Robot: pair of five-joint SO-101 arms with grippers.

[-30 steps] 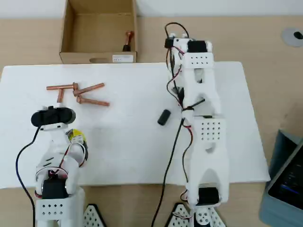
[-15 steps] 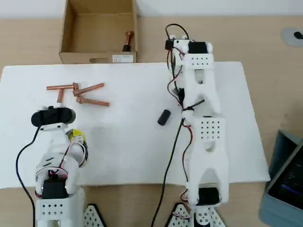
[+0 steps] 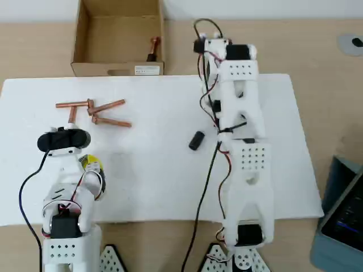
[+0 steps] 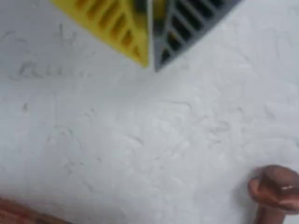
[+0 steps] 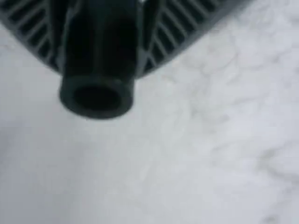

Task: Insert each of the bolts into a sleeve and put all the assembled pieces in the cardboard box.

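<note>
Copper bolts [image 3: 93,112]: four are lying in a loose cluster on the white mat [image 3: 142,175], in the upper left of the high view. Some are touching one another, and none is wearing a sleeve.
Bench [image 3: 317,51]: the wooden top is showing around the mat, which is covering its middle.
Cardboard box [image 3: 76,39]: it is sitting open at the upper left of the frame, just above the mat's upper edge.
Assembled piece [image 3: 153,49]: it is lying inside the box against the right wall, a copper bolt with a dark sleeve on its lower end.
Loose sleeve [image 3: 196,140]: this black sleeve is lying on the mat near the centre of the frame, just left of my right arm [image 3: 247,158] and well apart from the bolts.
Right end effector [image 5: 100,60]: I am gripping the held sleeve [image 5: 96,95] between my two grey ribbed fingers. Its open black mouth is pointing out past the tips, above the mat.
Left arm [image 3: 65,187]: it is standing at the lower left of the frame, with its head just below the bolt cluster.
Left end effector [image 4: 150,60]: my yellow finger [image 4: 112,23] and grey finger [image 4: 191,23] are pressing tip to tip with nothing between them. They are hanging over bare mat, with one bolt head [image 4: 275,186] lying near.
</note>
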